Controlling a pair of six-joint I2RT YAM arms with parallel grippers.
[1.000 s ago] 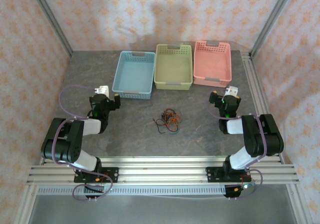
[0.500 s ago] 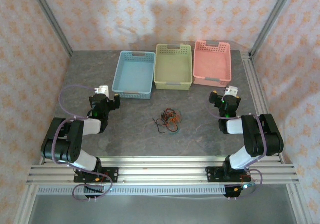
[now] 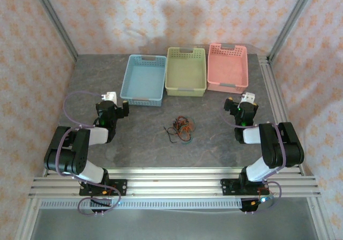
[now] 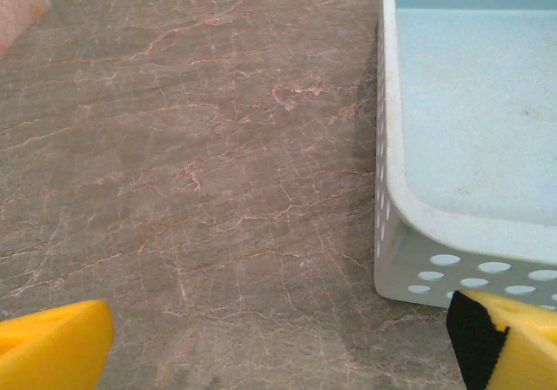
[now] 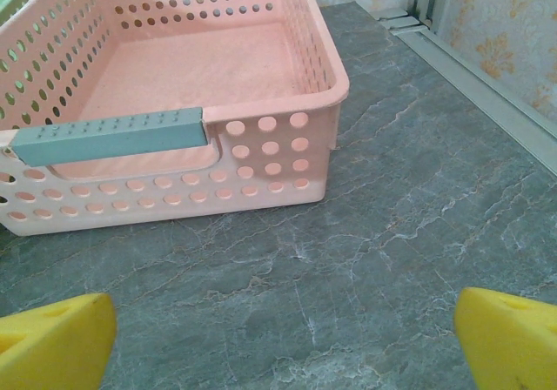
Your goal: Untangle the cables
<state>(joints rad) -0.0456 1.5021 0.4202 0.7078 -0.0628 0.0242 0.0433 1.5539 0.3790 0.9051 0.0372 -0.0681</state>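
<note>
Closed off at the back by three baskets side by side: blue basket (image 3: 143, 80), green basket (image 3: 186, 71), pink basket (image 3: 228, 67), packed too close for passage between them. Open across the middle of the table (image 3: 139, 143), save for the cables (image 3: 180, 127), a small heap well apart from both arms.

Ahead of the left gripper (image 4: 278, 351): bare stone forward and left, blue basket's near corner close on the right.

Ahead of the right gripper (image 5: 278, 338): pink basket's front wall near, free strip on the right up to the metal rail (image 5: 470, 68).

Hemmed in on three sides by papered walls (image 3: 32, 63).
</note>
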